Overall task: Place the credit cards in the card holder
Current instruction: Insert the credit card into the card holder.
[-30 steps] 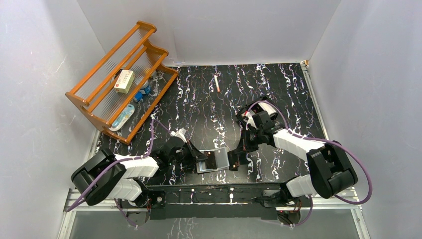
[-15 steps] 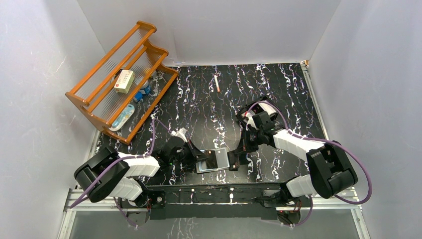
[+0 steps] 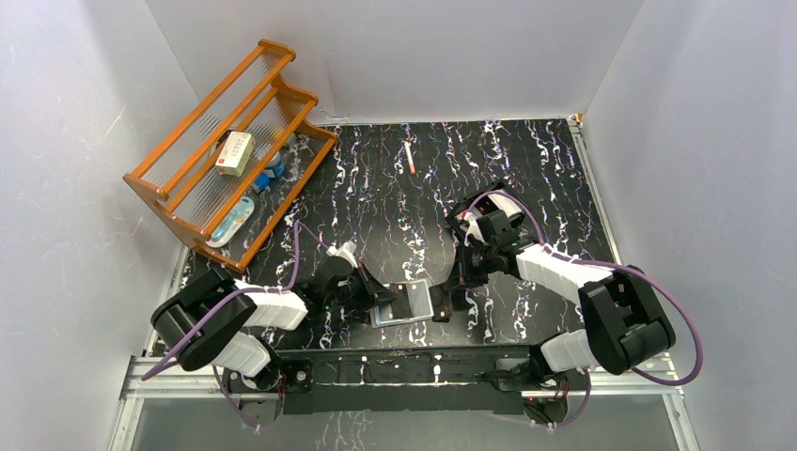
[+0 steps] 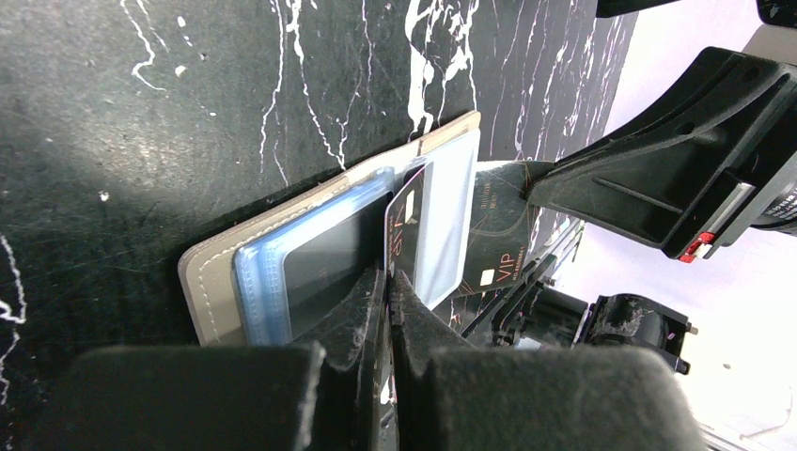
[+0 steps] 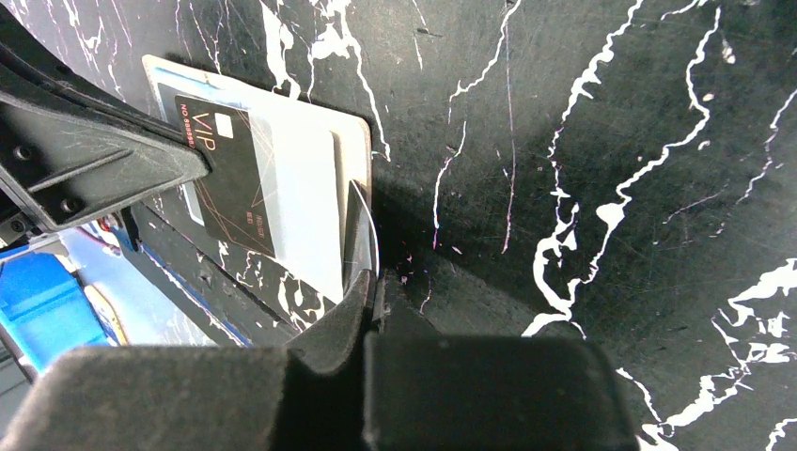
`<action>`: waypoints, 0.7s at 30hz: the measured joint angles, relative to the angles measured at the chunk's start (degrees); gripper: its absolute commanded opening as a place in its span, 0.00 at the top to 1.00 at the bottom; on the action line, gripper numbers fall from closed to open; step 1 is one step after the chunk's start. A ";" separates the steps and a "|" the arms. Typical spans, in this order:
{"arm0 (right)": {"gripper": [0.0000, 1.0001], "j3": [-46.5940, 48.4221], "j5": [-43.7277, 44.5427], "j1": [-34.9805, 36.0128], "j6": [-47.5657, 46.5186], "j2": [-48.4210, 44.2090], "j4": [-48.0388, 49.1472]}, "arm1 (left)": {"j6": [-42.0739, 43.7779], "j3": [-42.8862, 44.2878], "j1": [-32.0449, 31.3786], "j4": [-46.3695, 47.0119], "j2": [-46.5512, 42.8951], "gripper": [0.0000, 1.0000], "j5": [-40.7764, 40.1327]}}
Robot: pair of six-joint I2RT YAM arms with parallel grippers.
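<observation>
The card holder [image 3: 419, 300] lies open on the black table near the front edge. It is grey-brown outside [image 4: 211, 272], with pale blue clear pockets inside. My left gripper [image 3: 380, 293] is shut on a black credit card [image 4: 406, 211] that slants over the open pockets. In the right wrist view the card [image 5: 230, 174] shows gold "VIP" print, at the tip of my left fingers [image 5: 113, 160]. My right gripper [image 3: 440, 305] is shut on a second black card, just right of the holder.
An orange wooden rack [image 3: 282, 99] stands at the back left and holds a cream box [image 3: 235, 152] and blue items. A thin pink stick [image 3: 410, 158] lies at the back middle. White walls enclose the table on three sides.
My left arm has swung a little to the right, toward the holder. The dark card over the holder shows less from above. The right arm has not moved.
</observation>
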 measured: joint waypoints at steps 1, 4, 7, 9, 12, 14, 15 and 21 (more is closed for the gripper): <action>1.00 0.00 0.00 0.00 0.00 0.00 0.00 | -0.02 0.09 -0.04 -0.04 0.02 1.00 0.00; 1.00 0.00 0.00 0.00 0.02 0.00 0.00 | -0.22 0.92 -0.17 -1.25 0.07 0.97 0.04; 1.00 0.00 0.00 0.00 0.02 0.00 0.02 | -0.17 1.88 -0.59 -2.45 0.24 0.95 -0.15; 1.00 0.00 0.00 0.00 0.04 0.00 0.02 | -0.13 2.91 -0.85 -3.72 0.76 0.93 -0.44; 1.00 0.00 0.00 0.00 0.09 0.00 0.02 | 0.02 4.35 -1.22 -4.79 2.10 0.85 -0.63; 1.00 0.00 0.00 0.00 0.15 0.00 0.02 | 0.04 5.16 -1.57 -4.83 3.19 0.78 -0.70; 1.00 0.00 0.02 0.00 0.22 0.00 0.02 | -0.07 5.51 -1.77 -4.83 3.56 0.75 -0.72; 1.00 0.00 0.00 0.00 0.42 -0.07 0.02 | 1.01 8.35 -2.38 -10.93 1.16 0.54 -1.75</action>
